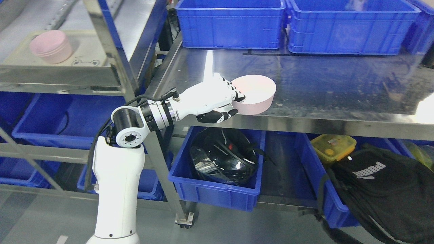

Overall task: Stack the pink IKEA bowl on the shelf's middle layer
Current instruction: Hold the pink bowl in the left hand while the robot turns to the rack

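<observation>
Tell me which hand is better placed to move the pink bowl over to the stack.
Left. The left hand is already closed around the pink bowl at the front edge of the steel shelf, and the stack of pink bowls sits to its left. No right arm is in view.

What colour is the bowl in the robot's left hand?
Pale pink bowl, seen best in the head view.
</observation>
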`<state>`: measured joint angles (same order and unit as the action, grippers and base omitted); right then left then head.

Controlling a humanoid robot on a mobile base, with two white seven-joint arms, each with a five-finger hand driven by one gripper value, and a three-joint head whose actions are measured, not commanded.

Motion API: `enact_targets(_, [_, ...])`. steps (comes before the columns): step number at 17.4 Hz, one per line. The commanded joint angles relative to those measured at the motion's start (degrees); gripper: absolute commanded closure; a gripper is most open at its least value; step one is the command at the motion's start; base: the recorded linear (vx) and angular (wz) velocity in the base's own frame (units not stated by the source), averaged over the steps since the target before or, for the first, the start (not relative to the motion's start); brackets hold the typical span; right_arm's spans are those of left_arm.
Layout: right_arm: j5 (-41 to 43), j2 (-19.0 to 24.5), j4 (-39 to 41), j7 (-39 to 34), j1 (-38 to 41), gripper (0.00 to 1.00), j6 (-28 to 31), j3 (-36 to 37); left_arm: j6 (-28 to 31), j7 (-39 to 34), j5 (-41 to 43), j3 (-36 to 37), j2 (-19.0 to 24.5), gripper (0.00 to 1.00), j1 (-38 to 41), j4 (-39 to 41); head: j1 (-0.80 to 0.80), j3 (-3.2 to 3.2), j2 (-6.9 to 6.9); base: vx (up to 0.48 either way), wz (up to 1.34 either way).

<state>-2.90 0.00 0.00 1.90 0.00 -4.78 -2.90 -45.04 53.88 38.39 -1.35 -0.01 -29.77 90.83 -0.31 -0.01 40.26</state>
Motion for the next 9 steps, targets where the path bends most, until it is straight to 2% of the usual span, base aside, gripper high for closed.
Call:
enact_targets(1, [0.0, -1.0, 1.0, -0.41, 1.23, 0.0, 0.03, 0.0, 0.04, -0.01, 0.11, -1.2, 1.01, 0.99, 0.06, 0.84, 0.0, 0.0, 0.0, -0.01, 0.59])
enact_targets(5, [0.0, -1.0, 1.0, -0.41, 1.23, 0.0, 0.03, 0.0, 0.04, -0.01, 0.2, -1.47, 1.01, 0.99, 0.59, 0.84, 0.0, 0.0, 0.0, 0.014, 1.05])
enact_targets(9, [0.0, -1.0, 1.0, -0.41, 1.23, 0.0, 0.03, 0.0, 0.04, -0.01, 0.11, -1.38, 1.01, 0.99, 1.12, 0.84, 0.0, 0.0, 0.0, 0.063, 1.8])
